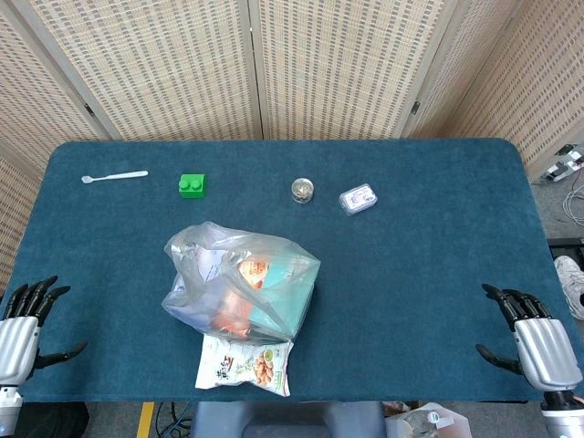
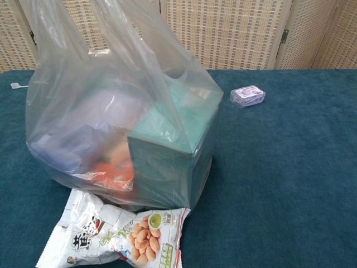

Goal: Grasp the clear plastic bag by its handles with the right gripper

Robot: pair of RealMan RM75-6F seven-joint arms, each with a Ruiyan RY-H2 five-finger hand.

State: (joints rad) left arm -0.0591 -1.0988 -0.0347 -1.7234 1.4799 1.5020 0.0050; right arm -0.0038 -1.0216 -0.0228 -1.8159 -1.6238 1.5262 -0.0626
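One clear plastic bag (image 1: pixel 239 283), well left of right hand (image 1: pixel 534 339)

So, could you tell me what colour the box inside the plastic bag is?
The box is teal green, clearest in the chest view.

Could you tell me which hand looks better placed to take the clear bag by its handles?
On position alone, the left hand: the plastic bag sits left of the table's middle, so it is nearer than the right hand. Both rest open at the near edge. The right probably faces a longer reach.
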